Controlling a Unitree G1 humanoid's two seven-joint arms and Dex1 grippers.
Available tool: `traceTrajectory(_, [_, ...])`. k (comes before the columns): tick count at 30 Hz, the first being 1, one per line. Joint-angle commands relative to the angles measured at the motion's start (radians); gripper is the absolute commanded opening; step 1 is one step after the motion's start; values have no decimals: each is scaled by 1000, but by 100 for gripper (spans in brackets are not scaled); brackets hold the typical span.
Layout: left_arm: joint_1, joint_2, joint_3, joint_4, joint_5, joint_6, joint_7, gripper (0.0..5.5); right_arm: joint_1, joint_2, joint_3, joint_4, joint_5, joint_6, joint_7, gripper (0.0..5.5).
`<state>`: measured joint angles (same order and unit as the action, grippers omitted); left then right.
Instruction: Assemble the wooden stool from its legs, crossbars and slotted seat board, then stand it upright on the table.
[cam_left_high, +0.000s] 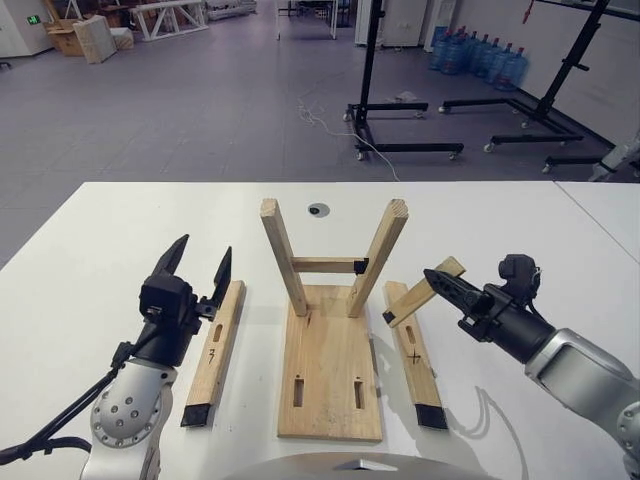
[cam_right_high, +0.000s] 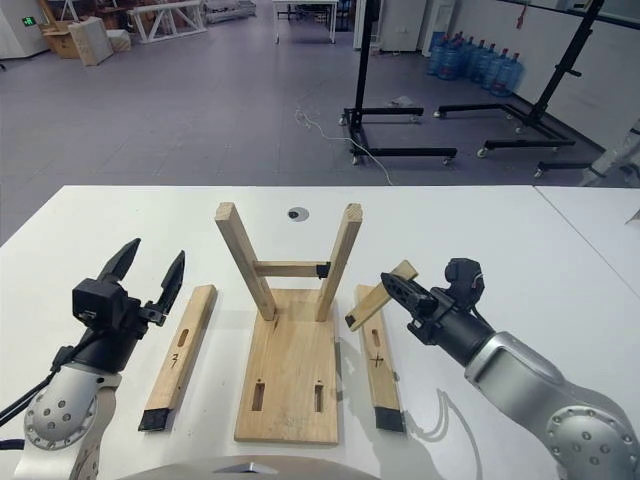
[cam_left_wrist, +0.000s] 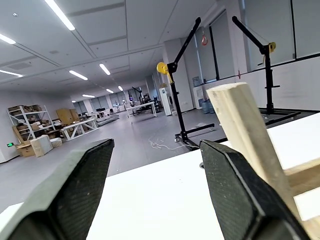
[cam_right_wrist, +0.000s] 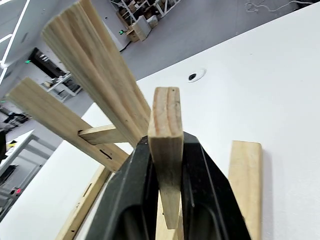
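Observation:
The slotted seat board (cam_left_high: 330, 370) lies flat mid-table. Two legs (cam_left_high: 283, 256) (cam_left_high: 378, 257) stand in its far slots, leaning apart, joined by a crossbar (cam_left_high: 325, 265). A loose leg (cam_left_high: 215, 350) lies left of the board, another loose leg (cam_left_high: 414, 352) lies right of it. My right gripper (cam_left_high: 440, 283) is shut on a short crossbar (cam_left_high: 423, 291), held tilted above the right loose leg's far end. My left gripper (cam_left_high: 201, 262) is open, hovering over the far end of the left loose leg, with nothing between its fingers (cam_left_wrist: 65, 200).
A round cable hole (cam_left_high: 318, 210) sits in the white table (cam_left_high: 120, 230) behind the stool parts. Black wheeled stands (cam_left_high: 405, 110) and water bottles (cam_left_high: 480, 55) are on the floor beyond the table's far edge.

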<state>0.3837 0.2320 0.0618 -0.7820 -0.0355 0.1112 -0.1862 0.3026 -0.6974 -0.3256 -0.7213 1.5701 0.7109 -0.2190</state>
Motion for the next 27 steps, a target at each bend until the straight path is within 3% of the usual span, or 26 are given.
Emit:
traceTrajectory(1, [-4, 9, 33, -19, -2, 31, 2, 313, 62, -1, -22, -31, -17, -12, -48, 39])
traceTrajectory(17, [-47, 60, 45, -11, -7, 75, -59, 313, 200, 141, 24, -17, -293, -72, 22, 39])
traceTrajectory(27, [-56, 69, 48, 16, -5, 59, -69, 313, 102, 193, 7, -28, -288, -96, 1, 39])
